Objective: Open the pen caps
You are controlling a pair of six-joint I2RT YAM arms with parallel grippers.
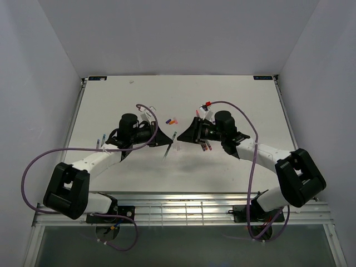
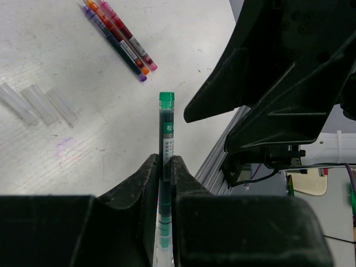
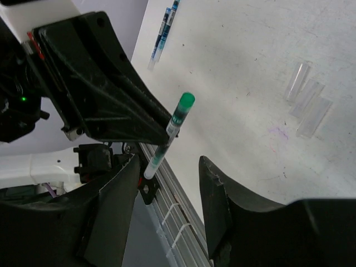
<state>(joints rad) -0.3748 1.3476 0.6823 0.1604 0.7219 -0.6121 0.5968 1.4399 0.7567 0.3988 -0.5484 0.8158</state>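
Left wrist view, left gripper (image 2: 165,161) clamped on green-tipped pen (image 2: 167,130), right gripper (image 3: 167,162) parted, just beside pen's tip

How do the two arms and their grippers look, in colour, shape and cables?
The left arm and right arm have white links and bulky black joint housings. The left gripper and right gripper each have two thick, matte black, wedge-shaped fingers. A thin purple cable runs along each arm; the right one carries a small red piece near the wrist.
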